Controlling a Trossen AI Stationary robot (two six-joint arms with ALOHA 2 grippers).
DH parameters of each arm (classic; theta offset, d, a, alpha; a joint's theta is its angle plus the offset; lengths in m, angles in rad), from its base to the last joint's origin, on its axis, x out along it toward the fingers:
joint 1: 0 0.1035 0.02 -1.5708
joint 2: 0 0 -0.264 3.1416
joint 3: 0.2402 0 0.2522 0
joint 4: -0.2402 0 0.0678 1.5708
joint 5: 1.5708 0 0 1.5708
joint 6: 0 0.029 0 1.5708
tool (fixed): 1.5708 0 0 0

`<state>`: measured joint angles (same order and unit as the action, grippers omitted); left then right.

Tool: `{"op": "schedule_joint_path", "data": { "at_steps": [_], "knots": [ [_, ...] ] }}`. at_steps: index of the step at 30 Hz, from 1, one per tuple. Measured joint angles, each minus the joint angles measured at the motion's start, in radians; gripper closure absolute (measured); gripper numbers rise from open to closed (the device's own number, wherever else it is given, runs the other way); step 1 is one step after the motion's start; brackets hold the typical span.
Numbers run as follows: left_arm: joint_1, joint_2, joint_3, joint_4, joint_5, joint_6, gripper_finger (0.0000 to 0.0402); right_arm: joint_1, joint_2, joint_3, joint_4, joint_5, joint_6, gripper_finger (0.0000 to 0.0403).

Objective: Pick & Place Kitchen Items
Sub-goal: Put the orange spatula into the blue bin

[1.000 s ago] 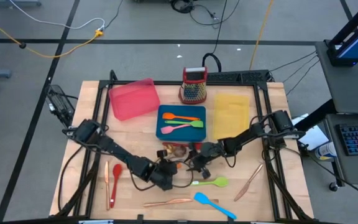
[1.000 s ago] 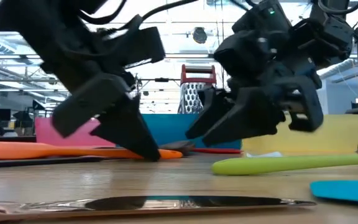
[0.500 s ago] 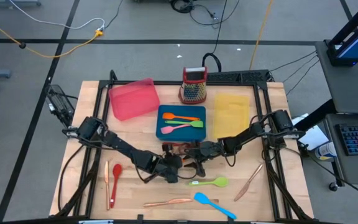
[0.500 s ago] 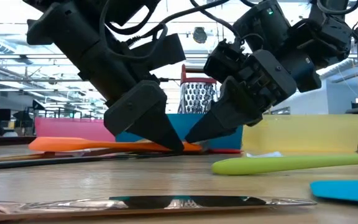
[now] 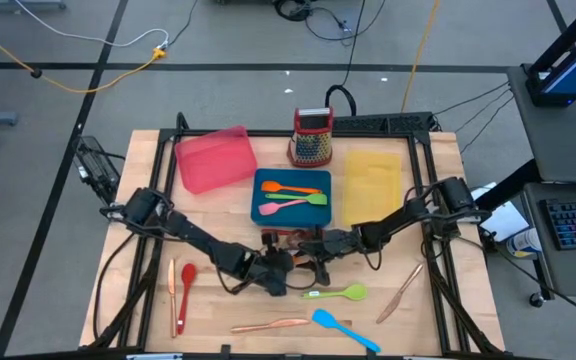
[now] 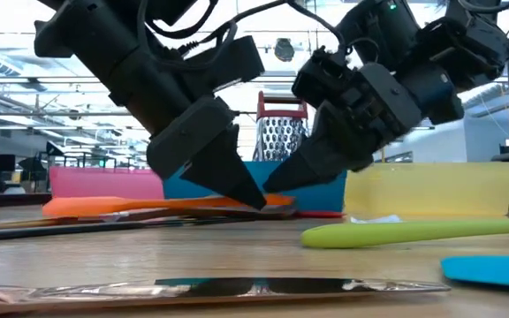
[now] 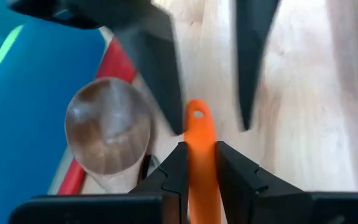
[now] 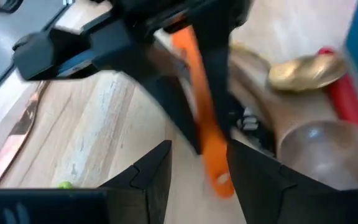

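An orange silicone utensil (image 6: 131,206) lies about level, low over the table, just in front of the blue tray (image 5: 268,210). My left gripper (image 5: 284,264) is shut on its handle (image 7: 197,134). My right gripper (image 5: 309,256) faces it from the right. It is open, and its fingers stand on either side of the handle's free end (image 8: 215,163) without touching it. The blue tray holds an orange utensil (image 5: 288,187) and a green utensil (image 5: 301,201). Whether the held utensil's blade rests on the table cannot be told. My left gripper pinches the orange handle between its two fingers a little back from its free end, which has a hole (image 7: 196,116) and sticks out past the fingertips. The fingers slant down from the table's left and lie along the handle. The utensil stays about level.
A wooden spoon (image 7: 107,134), a brass spoon (image 8: 306,71) and a red handle (image 8: 347,102) lie beside the grippers. A green spatula (image 5: 338,293), blue spatula (image 5: 343,328), copper cutlery (image 5: 400,290) and a red spoon (image 5: 185,280) lie nearer. Pink tray (image 5: 213,158), grater (image 5: 313,137) and yellow tray (image 5: 373,180) stand at the back.
My left gripper has carried the orange utensil toward the table's right and far side, up to my right gripper. The utensil has stayed about level. My right gripper has shifted a little toward the left gripper, and its fingers now straddle the handle's end.
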<state>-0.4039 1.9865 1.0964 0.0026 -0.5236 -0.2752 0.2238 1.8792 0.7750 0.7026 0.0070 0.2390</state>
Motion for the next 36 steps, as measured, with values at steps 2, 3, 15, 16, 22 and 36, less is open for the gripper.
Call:
{"op": "schedule_joint_path", "data": {
  "at_steps": [2,3,15,16,22,36],
  "knots": [
    [-0.001,-0.001,0.002,0.002,0.0,0.001,0.0339,0.0,-0.021,0.0,-0.018,0.027,0.0,0.0253],
    [-0.001,-0.001,0.002,0.002,0.0,0.003,0.0339,0.0,-0.034,0.0,-0.042,0.051,0.001,0.0253],
    [-0.001,-0.001,0.001,0.048,-0.03,0.036,0.0339,0.0,-0.096,-0.001,-0.234,0.029,0.229,0.0253],
    [-0.001,-0.001,0.001,0.066,-0.039,0.054,0.0339,0.0,-0.095,-0.001,-0.235,0.02,0.241,0.0253],
    [0.003,-0.001,0.001,0.119,-0.056,0.124,0.0339,0.0,-0.094,-0.001,-0.213,0.016,0.246,0.0253],
    [0.005,0.0,0.0,0.122,-0.055,0.123,0.0339,-0.001,-0.093,-0.001,-0.195,0.014,0.243,0.0263]
  ]
}}
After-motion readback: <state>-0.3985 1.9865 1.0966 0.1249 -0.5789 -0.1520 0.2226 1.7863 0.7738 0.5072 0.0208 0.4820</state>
